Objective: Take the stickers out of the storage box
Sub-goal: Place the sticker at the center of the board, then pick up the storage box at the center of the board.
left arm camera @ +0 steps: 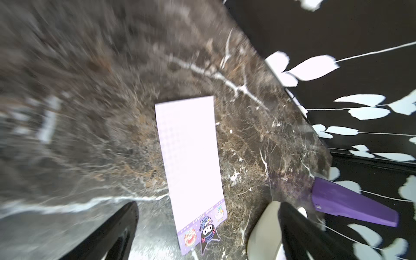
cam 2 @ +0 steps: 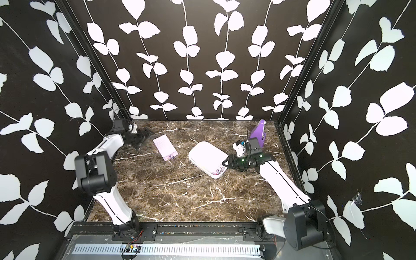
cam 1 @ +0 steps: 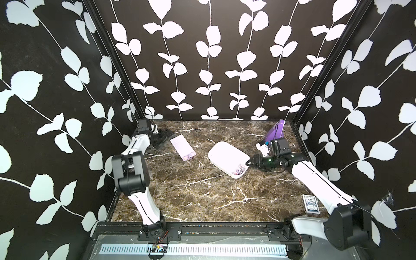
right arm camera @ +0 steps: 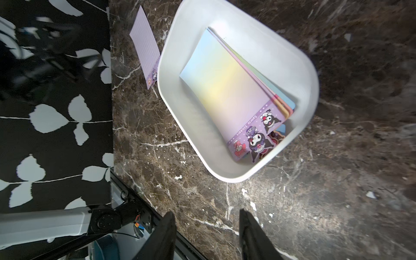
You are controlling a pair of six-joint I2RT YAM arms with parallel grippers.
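Revealing layered stickers [right arm camera: 229,85] in storage box [right arm camera: 301,74] | right wrist | top views: washed white

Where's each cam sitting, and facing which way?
Top views: high at the front, facing down and back over the table; both arms, left gripper and right gripper show.
Left wrist: on the left arm, facing down at a lone sticker sheet; its spread fingers show.
Right wrist: on the right arm, facing into the storage box of stickers; its fingers show.
Shared: every view has sheet and box.
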